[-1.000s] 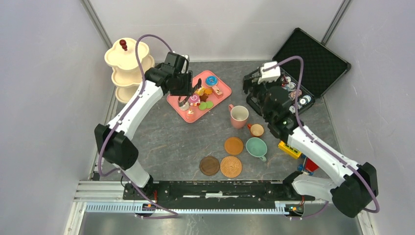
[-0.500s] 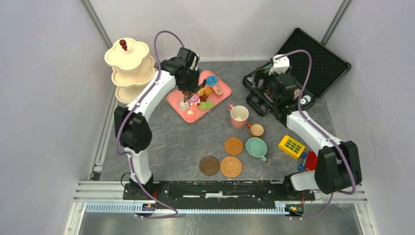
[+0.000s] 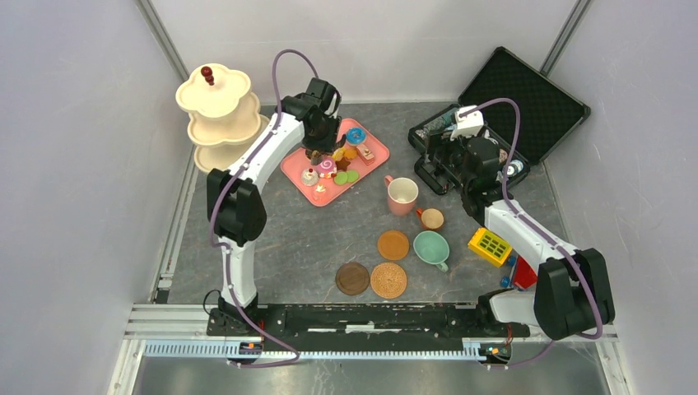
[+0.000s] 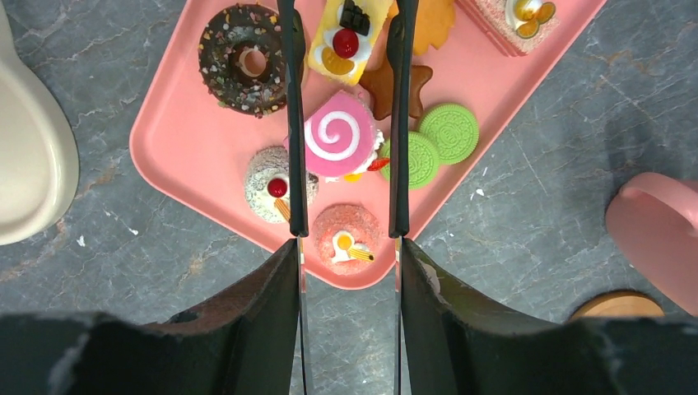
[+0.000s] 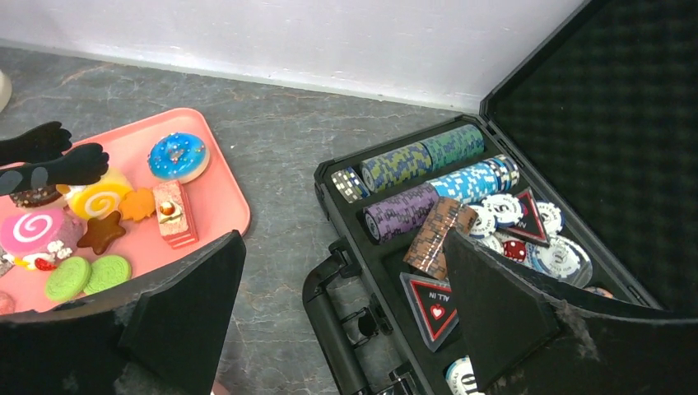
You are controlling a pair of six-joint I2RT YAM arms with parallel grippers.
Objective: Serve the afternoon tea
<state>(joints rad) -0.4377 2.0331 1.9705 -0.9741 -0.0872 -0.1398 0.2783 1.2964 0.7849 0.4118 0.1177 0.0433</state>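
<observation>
My left gripper [image 3: 317,154] hovers open over the pink tray [image 3: 295,170] of toy pastries. In the left wrist view its thin fingers [image 4: 292,123] frame the pink swirl roll [image 4: 337,136] below, with nothing between them. A chocolate donut [image 4: 243,58] and green cookies [image 4: 449,132] lie beside it. The cream three-tier stand [image 3: 216,107] is at the back left. The pink cup [image 3: 402,194], small brown cup [image 3: 431,219] and teal cup [image 3: 431,248] stand near three brown coasters [image 3: 393,244]. My right gripper [image 5: 342,288] is wide open above the case handle, holding nothing.
An open black case [image 3: 527,99] with poker chips [image 5: 428,177] fills the back right. A yellow gridded block [image 3: 490,245] lies right of the teal cup. Grey walls close in on the left, back and right.
The left gripper has shifted toward the back of the tray as its elbow swung right. The right arm has folded in, its gripper staying over the case.
</observation>
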